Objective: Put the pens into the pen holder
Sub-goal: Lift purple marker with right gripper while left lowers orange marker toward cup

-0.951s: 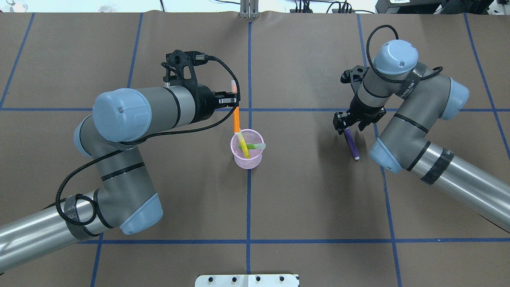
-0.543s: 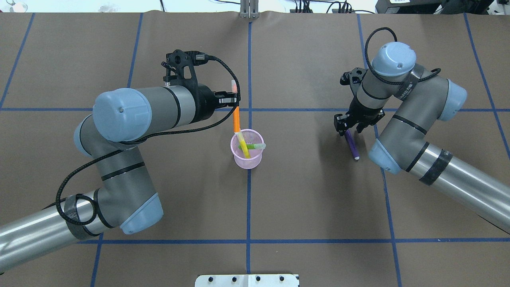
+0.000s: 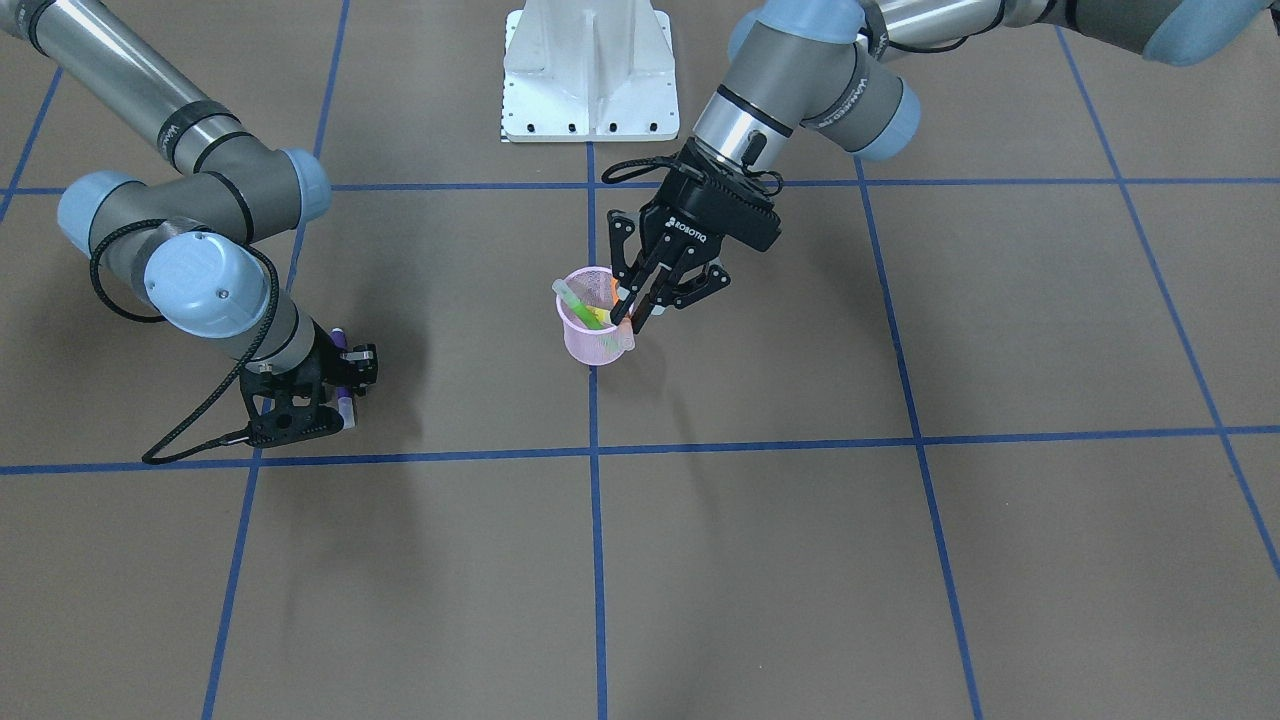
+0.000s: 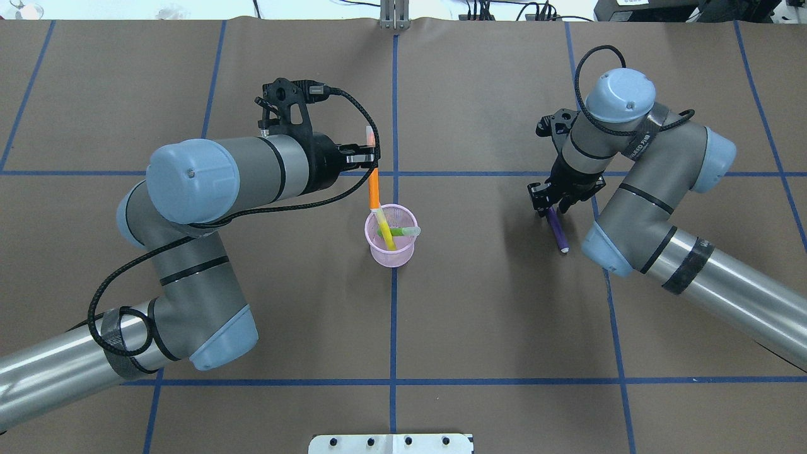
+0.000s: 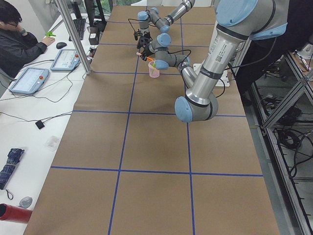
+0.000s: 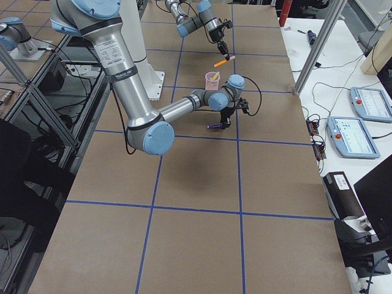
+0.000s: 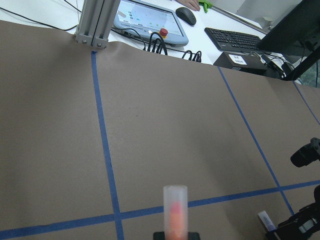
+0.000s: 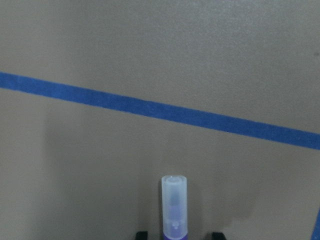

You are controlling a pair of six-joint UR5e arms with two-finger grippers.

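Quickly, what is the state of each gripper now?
Left gripper: shut on the orange pen.
Right gripper: open, one finger on each side of the purple pen, not gripping it yet.

Only one clear read: "ROBOTIQ", white caps, on the black body of the left hand [image 3: 633, 318], front view. The grey sleeve [image 3: 858, 90] of the left arm [image 3: 790, 75] above it has white lettering, too small to read. Overhead: black band [image 4: 643, 144] on right arm [image 4: 725, 296] has white letters, blurred, can't make out. Left wrist view: white tag [image 7: 239, 58] on black box [image 7: 252, 64] by keyboard [image 7: 235, 39], and tablet [image 7: 147, 17] w/ red button [image 7: 162, 32]; print on both illegible.
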